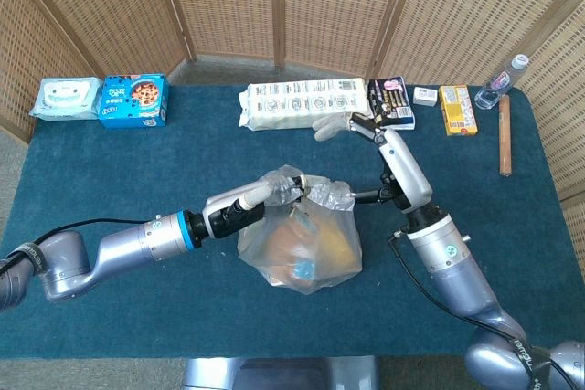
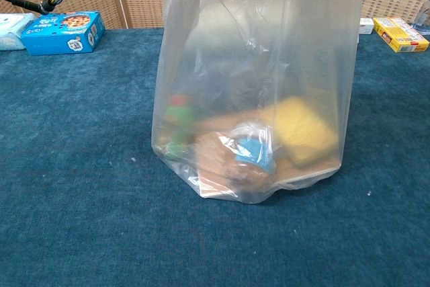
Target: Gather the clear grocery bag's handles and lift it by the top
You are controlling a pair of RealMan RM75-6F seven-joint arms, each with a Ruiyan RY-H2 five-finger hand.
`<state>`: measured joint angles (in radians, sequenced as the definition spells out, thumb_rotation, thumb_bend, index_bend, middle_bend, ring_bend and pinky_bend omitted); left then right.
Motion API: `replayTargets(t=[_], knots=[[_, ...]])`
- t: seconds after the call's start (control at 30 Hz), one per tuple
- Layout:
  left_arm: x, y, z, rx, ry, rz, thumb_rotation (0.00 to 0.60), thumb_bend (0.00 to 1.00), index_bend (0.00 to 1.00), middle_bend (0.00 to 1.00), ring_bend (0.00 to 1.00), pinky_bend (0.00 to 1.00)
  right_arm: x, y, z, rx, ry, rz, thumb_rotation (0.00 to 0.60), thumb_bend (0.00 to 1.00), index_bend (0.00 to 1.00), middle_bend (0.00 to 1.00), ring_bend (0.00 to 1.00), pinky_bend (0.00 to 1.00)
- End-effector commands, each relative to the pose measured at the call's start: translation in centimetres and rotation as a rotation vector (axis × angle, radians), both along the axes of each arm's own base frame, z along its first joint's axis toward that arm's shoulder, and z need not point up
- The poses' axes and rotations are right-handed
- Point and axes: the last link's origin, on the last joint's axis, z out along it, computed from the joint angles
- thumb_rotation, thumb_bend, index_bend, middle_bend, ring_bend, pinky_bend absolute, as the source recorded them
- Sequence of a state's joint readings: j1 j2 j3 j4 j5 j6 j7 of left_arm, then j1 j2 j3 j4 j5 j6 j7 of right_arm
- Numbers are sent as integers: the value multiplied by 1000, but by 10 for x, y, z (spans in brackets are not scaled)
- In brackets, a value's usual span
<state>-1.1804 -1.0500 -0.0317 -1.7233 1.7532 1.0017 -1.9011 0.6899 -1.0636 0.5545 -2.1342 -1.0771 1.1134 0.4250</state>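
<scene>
Clear grocery bag [image 2: 259,65] — upright, handles [image 1: 315,193] topmost

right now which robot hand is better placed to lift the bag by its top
Left. The left robot hand already sits at the gathered top of the clear bag. The right robot hand is spread, with only its thumb in the bag's right handle.

Blue cookie box [image 1: 133,100], wipes pack [image 1: 65,98], yellow box [image 1: 457,98], bottle [image 1: 502,82] along the table's [image 1: 110,180] far edge.
</scene>
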Motion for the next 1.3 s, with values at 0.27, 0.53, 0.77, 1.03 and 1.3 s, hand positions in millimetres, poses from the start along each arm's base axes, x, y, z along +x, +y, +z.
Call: replayTargets(t=[0.27, 0.53, 0.77, 1.03, 1.3], knots=[[-8, -3, 5, -6, 3, -1, 0, 160, 61, 102, 79, 227, -2, -11, 4, -13, -13, -25, 600, 208, 365, 302, 228, 119], [-8, -2, 3, -10, 4, -4, 0, 159, 60, 102, 79, 212, -3, -12, 3, -5, -11, -24, 600, 209, 365, 299, 224, 110], [-8, -1, 5, -5, -2, 4, 0, 151, 60, 102, 67, 178, -7, -11, 5, -1, -9, -21, 600, 208, 364, 294, 218, 96], [-10, 1, 5, 3, 8, 12, 0, 148, 61, 102, 12, 123, -11, -11, 6, 6, -6, -23, 600, 208, 362, 289, 214, 88], [-7, 1, 3, 3, 13, 2, 0, 145, 60, 101, 0, 82, -11, -13, 6, 6, -3, -18, 600, 206, 362, 288, 213, 79]])
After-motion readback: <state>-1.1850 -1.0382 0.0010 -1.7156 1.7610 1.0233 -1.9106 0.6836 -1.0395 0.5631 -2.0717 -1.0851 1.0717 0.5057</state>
